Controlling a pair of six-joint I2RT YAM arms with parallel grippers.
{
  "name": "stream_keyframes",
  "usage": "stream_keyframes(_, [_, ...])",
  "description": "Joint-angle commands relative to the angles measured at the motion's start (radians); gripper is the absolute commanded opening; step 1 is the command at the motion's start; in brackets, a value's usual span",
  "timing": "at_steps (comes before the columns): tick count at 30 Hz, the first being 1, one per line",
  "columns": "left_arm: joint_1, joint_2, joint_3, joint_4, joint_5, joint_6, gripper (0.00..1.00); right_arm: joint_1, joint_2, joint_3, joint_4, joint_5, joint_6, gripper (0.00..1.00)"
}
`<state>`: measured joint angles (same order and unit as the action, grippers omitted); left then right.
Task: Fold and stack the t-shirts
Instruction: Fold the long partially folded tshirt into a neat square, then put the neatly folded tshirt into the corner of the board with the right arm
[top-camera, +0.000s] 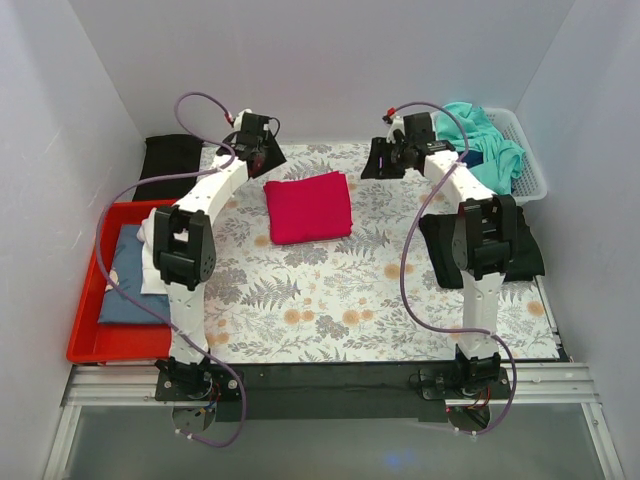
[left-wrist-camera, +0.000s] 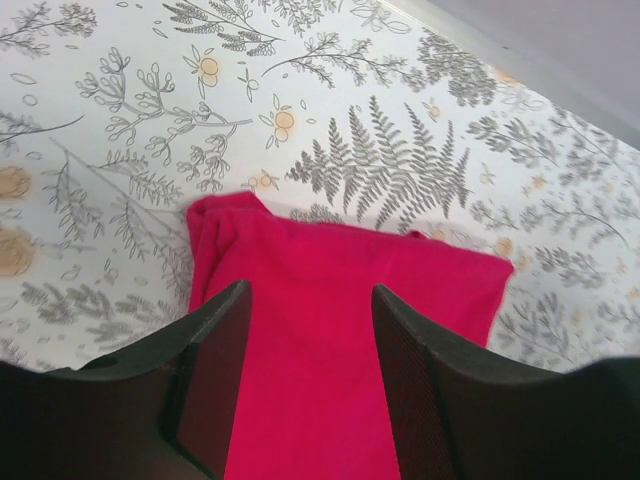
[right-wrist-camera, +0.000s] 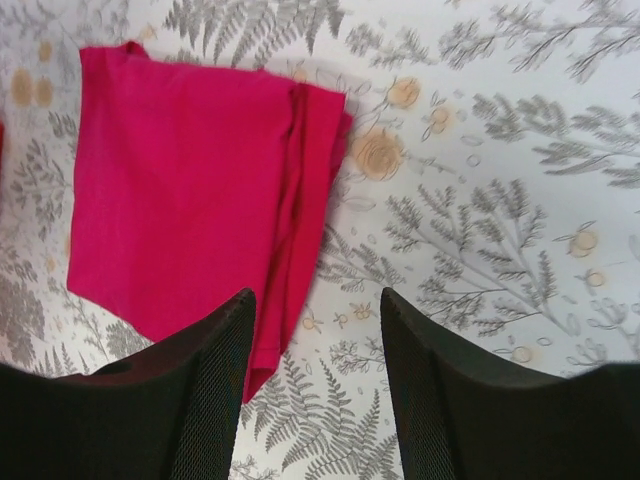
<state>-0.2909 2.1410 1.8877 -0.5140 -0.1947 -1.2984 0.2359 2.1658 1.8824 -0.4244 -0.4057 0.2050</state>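
Folded crimson t-shirt (top-camera: 308, 207) lies flat as a rough rectangle on the flower-and-fern table cover (top-camera: 330, 300), far-centre, between the two claws; its layered fold edge shows in the right wrist view. Left gripper (left-wrist-camera: 312, 295) has its jaws spread wide with the shirt seen in the gap; it pinches nothing, and contact with the cloth cannot be told. Right gripper (right-wrist-camera: 318, 300) is likewise spread and empty, one finger (right-wrist-camera: 215, 390) over the shirt's near corner, the other over bare cover. Teal t-shirt (top-camera: 480, 140) is heaped in the white basket (top-camera: 530, 165) at far right; a blue folded t-shirt (top-camera: 125, 275) rests in the red tray (top-camera: 95, 340) at left; a black t-shirt (top-camera: 170, 160) lies beyond the tray.
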Motion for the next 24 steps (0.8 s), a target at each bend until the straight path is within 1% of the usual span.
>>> stream_keyframes(1, [0.009, -0.174, -0.085, -0.046, 0.046, 0.002, 0.5, 0.022, -0.014, -0.081, -0.042, -0.028, -0.062, 0.59])
stream_keyframes(3, [0.01, -0.22, -0.174, -0.032, 0.083, -0.021, 0.5, 0.025, -0.014, -0.104, -0.039, -0.05, -0.068, 0.59])
stream_keyframes(4, [0.012, -0.272, -0.205, -0.021, 0.128, -0.021, 0.51, 0.025, -0.012, -0.123, -0.036, -0.051, -0.069, 0.6])
stream_keyframes(5, [0.012, -0.294, -0.246, -0.011, 0.152, -0.025, 0.51, 0.025, -0.009, -0.129, -0.033, -0.062, -0.073, 0.67])
stream_keyframes(7, [0.013, -0.357, -0.281, -0.001, 0.199, -0.024, 0.53, 0.026, -0.004, -0.138, -0.014, -0.064, -0.081, 0.7])
stream_keyframes(8, [0.013, -0.377, -0.294, -0.003, 0.236, -0.024, 0.54, 0.026, 0.008, -0.134, -0.008, -0.07, -0.084, 0.74])
stream_keyframes(10, [0.013, -0.411, -0.332, -0.003, 0.282, -0.018, 0.54, 0.026, 0.028, -0.115, -0.002, -0.094, -0.081, 0.75])
stream_keyframes(11, [0.013, -0.444, -0.346, -0.003, 0.29, -0.018, 0.55, 0.025, 0.051, -0.096, -0.002, -0.117, -0.079, 0.78])
stream_keyframes(16, [0.013, -0.526, -0.424, -0.006, 0.307, -0.013, 0.56, 0.036, 0.118, -0.051, 0.015, -0.162, -0.058, 0.8])
stream_keyframes(19, [0.015, -0.561, -0.441, -0.018, 0.304, -0.009, 0.56, 0.045, 0.149, -0.028, 0.021, -0.182, -0.046, 0.8])
stream_keyframes(24, [0.018, -0.607, -0.453, -0.041, 0.293, 0.002, 0.56, 0.08, 0.201, -0.035, 0.073, -0.225, -0.027, 0.79])
